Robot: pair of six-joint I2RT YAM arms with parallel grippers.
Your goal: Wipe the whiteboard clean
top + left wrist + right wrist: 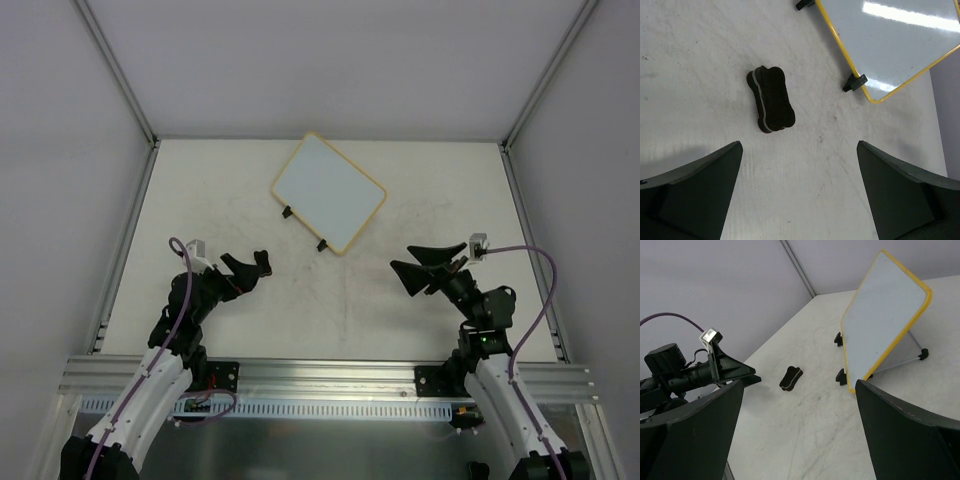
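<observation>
The whiteboard (328, 192) stands tilted on two small black feet at the back middle of the table. It has a yellow-tan frame and a white face with no writing visible. It also shows in the left wrist view (900, 40) and the right wrist view (882, 315). A small black eraser block (771, 100) lies flat on the table just ahead of my left gripper (800, 145), which is open and empty. In the top view the eraser (263, 262) lies by the left gripper (240, 275). My right gripper (420, 262) is open and empty, to the near right of the board.
The white table (350, 310) has grey side walls and metal corner posts. An aluminium rail (320, 375) runs along the near edge by the arm bases. The left gripper (735, 372) and the eraser (791, 378) show in the right wrist view.
</observation>
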